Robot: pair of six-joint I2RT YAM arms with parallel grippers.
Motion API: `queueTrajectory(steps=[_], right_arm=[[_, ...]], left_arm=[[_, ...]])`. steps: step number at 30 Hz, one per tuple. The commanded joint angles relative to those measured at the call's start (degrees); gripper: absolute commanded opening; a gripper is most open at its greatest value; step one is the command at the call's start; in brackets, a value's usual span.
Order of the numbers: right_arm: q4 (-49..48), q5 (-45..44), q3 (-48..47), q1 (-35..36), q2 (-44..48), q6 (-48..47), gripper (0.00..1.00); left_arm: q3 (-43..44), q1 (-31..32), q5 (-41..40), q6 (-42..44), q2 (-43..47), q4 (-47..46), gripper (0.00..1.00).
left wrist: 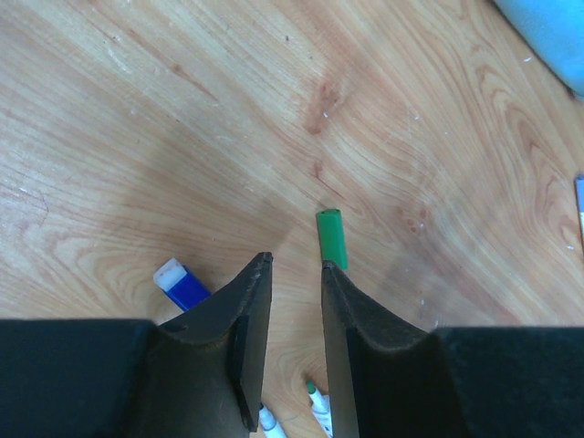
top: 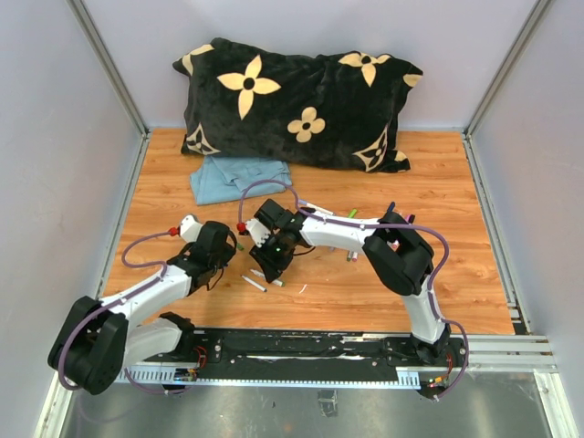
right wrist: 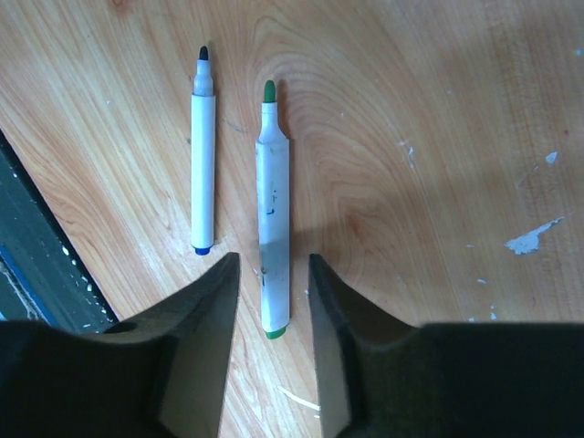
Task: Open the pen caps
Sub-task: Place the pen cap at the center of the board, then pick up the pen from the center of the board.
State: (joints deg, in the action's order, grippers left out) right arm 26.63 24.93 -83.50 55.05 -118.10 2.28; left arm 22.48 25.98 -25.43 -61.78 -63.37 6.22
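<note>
A green pen cap lies loose on the wood just past my left gripper, whose jaws stand a little apart with nothing between them. A blue pen cap lies to its left. In the right wrist view two uncapped pens rest on the table: a green-tipped one and a dark-tipped one. My right gripper is open, and the green pen's rear end lies in the gap, touching neither finger. From above, both grippers hover near the table's middle, over the pens.
A black pillow with cream flowers fills the back of the table. A folded blue cloth lies in front of it. More pens and caps are scattered near the right arm. A black rail runs along the near edge.
</note>
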Motion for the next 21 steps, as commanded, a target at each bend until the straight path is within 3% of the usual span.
queueTrajectory(steps=[1,3,7,12,21], right_arm=[[3.27,-2.96,-1.20,0.65,1.05,-2.81,0.42],[3.72,-3.43,-1.50,0.43,3.45,-4.54,0.43],[6.89,-4.23,-2.02,0.22,9.32,-10.49,0.55],[11.11,1.02,0.96,-3.09,17.94,-22.34,0.59],[12.29,17.16,8.50,-22.24,34.16,-30.43,0.59]], left_arm=[[1.38,-0.49,-0.83,1.40,3.69,2.16,0.33],[1.97,-0.47,-0.29,2.08,6.94,3.50,0.35],[1.39,-0.49,2.49,4.58,13.85,3.51,0.37],[-1.49,-0.49,9.25,8.73,22.65,0.87,0.41],[-8.95,-0.49,23.80,16.43,35.96,-13.45,0.75]])
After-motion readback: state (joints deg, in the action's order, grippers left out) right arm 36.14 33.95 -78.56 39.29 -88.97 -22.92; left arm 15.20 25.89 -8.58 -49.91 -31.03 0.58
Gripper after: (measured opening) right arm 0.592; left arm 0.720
